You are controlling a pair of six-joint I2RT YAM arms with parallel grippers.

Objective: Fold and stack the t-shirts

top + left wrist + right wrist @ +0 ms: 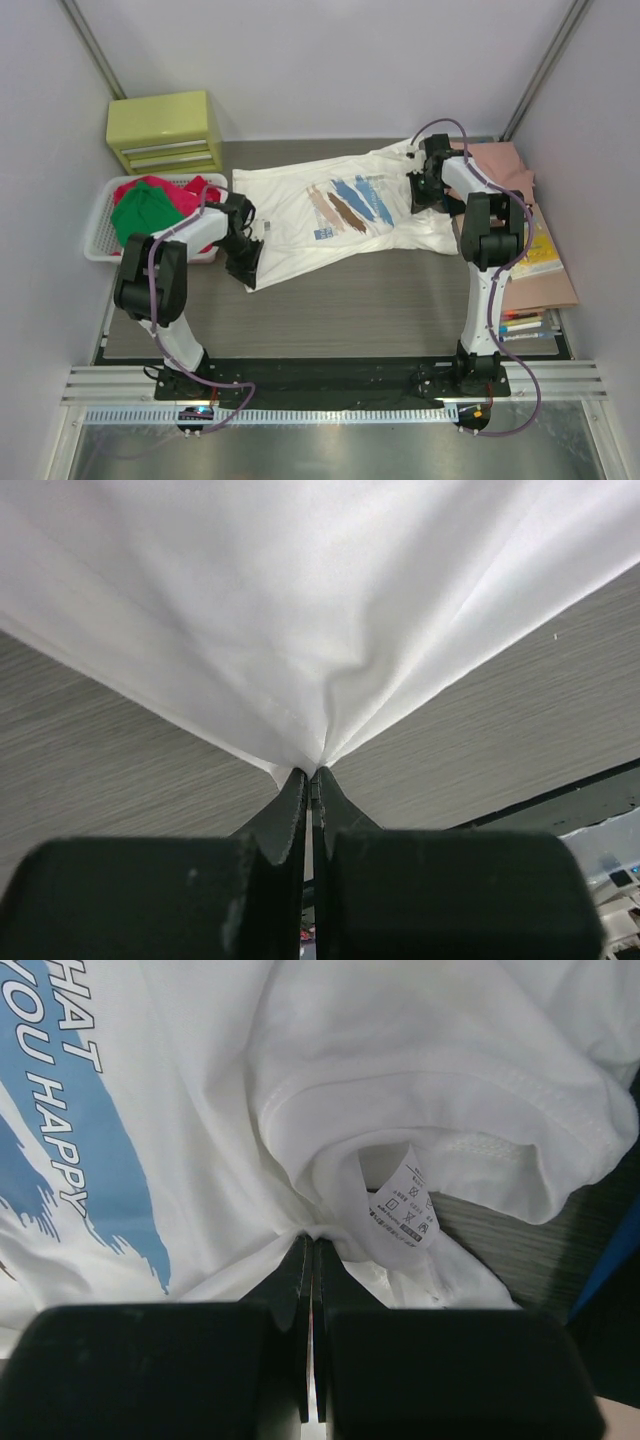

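A white t-shirt point(340, 215) with blue, brown and pink brush-stroke print lies spread across the middle of the table. My left gripper point(246, 262) is shut on its near-left hem corner; the cloth point(330, 630) fans out from the tips in the left wrist view. My right gripper point(418, 192) is shut on the shirt point(200, 1110) by the collar, where a care label point(402, 1203) hangs. Red and green t-shirts point(150, 205) sit in the white basket point(100, 240) at left. A flat salmon-pink item lies at the far right.
A yellow-green drawer box point(165, 130) stands at the back left. A yellowish book point(540, 255) and several pens point(525, 325) lie on a brown mat point(555, 290) at the right, next to the right arm.
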